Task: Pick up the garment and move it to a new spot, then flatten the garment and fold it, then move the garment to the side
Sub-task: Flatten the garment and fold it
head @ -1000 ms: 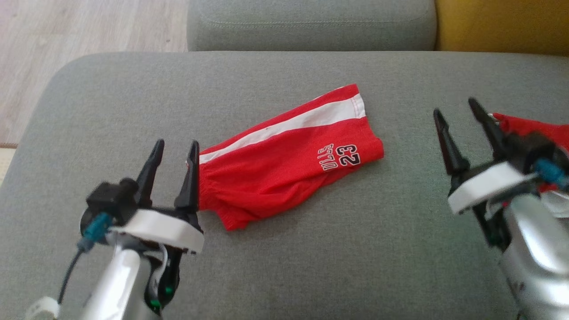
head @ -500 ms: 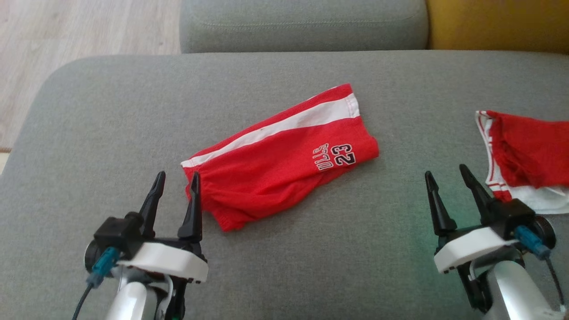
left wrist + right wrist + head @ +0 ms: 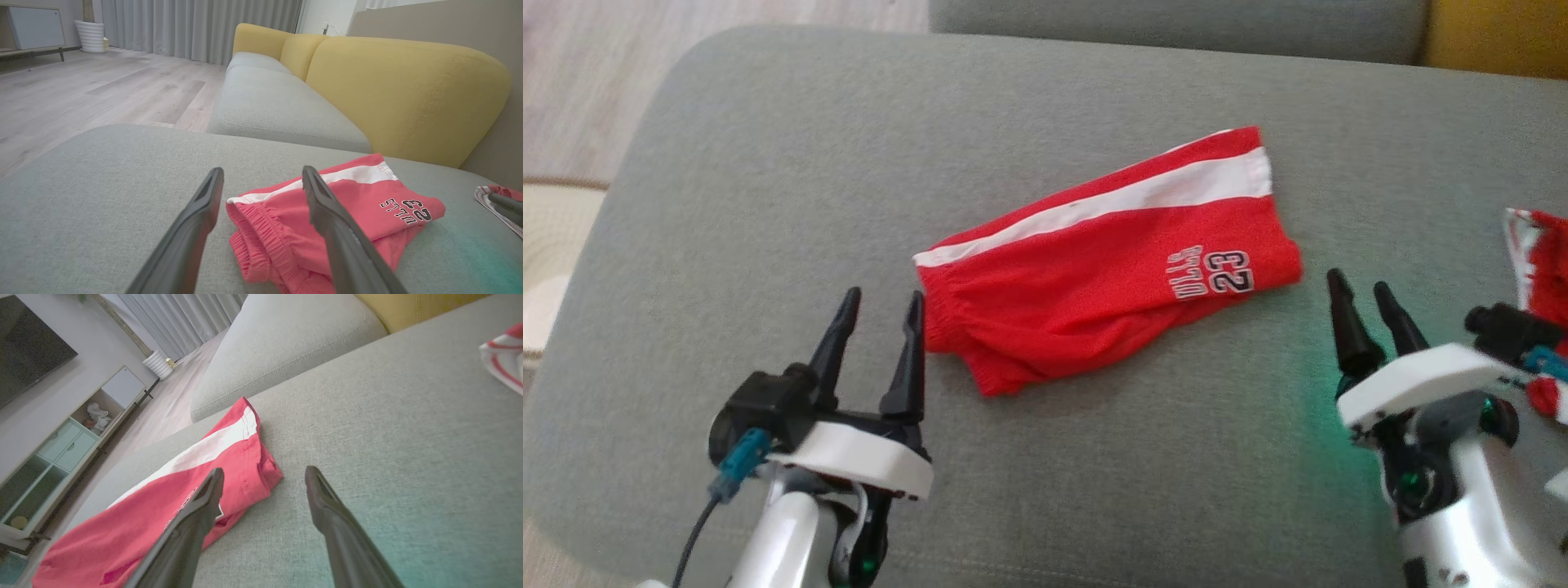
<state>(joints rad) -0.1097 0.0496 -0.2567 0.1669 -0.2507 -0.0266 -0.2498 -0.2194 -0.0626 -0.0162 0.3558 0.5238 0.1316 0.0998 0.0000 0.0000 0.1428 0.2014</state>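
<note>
The garment (image 3: 1094, 269) is a pair of red shorts with a white side stripe and "23" print, folded in half on the grey sofa seat (image 3: 768, 180). It also lies in the left wrist view (image 3: 347, 208) and the right wrist view (image 3: 171, 498). My left gripper (image 3: 878, 306) is open, its right fingertip right by the waistband end, nothing between the fingers. My right gripper (image 3: 1364, 294) is open and empty, just right of the hem end of the shorts.
A second red and white garment (image 3: 1539, 269) lies at the right edge, partly behind my right wrist. The cushion's rounded left edge (image 3: 613, 245) drops to wood floor. Another grey seat (image 3: 278, 106) and yellow backrests (image 3: 400, 90) lie beyond.
The head camera has shifted, so the whole picture moved right and up. Both grippers drew back toward me from a second ago and stay open; the shorts lie as before.
</note>
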